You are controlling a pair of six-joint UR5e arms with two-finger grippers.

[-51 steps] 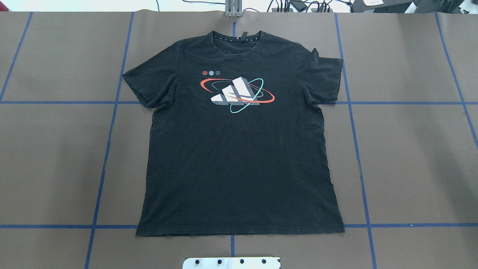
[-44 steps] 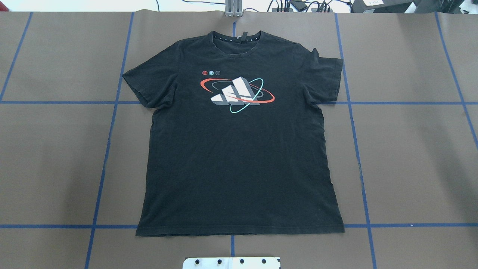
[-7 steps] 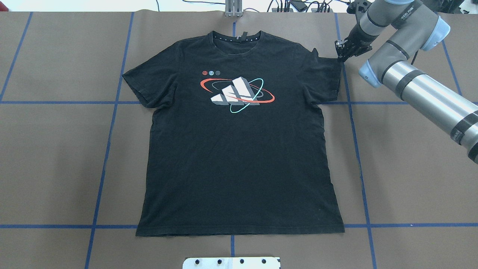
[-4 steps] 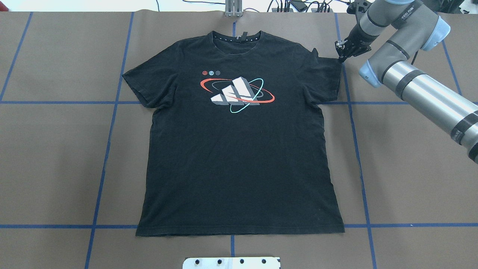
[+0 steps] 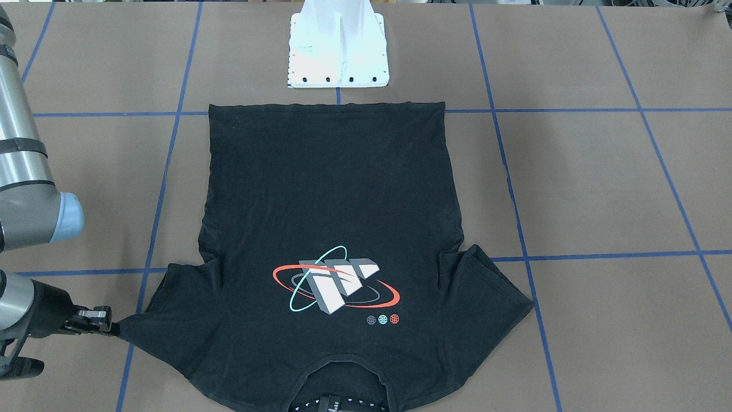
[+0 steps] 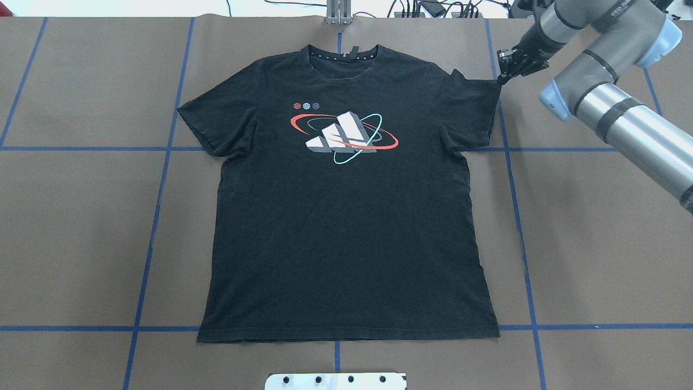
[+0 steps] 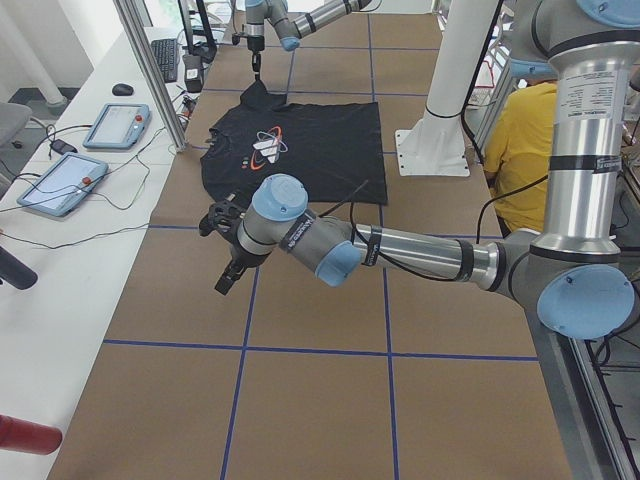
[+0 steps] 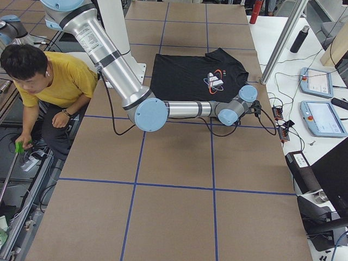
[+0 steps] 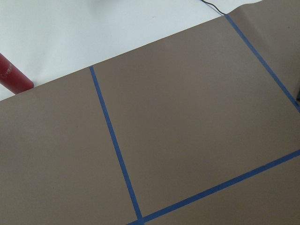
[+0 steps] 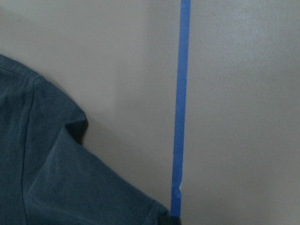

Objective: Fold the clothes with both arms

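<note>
Shirt lies flat and print-up on the desk in the front view, hem by the robot's base, laid out for folding. The right arm has its jaws clamped on a sleeve corner, which is drawn to a point. Overhead, that sleeve stretches outward, likely to smooth it. From the left end, the left arm hovers off the cloth, its jaws open.

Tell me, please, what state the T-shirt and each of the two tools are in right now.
T-shirt: spread flat, graphic side up, unfolded, one sleeve tip raised to a point.
right tool: shut on the T-shirt's sleeve tip.
left tool: apart from the T-shirt; open.
</note>
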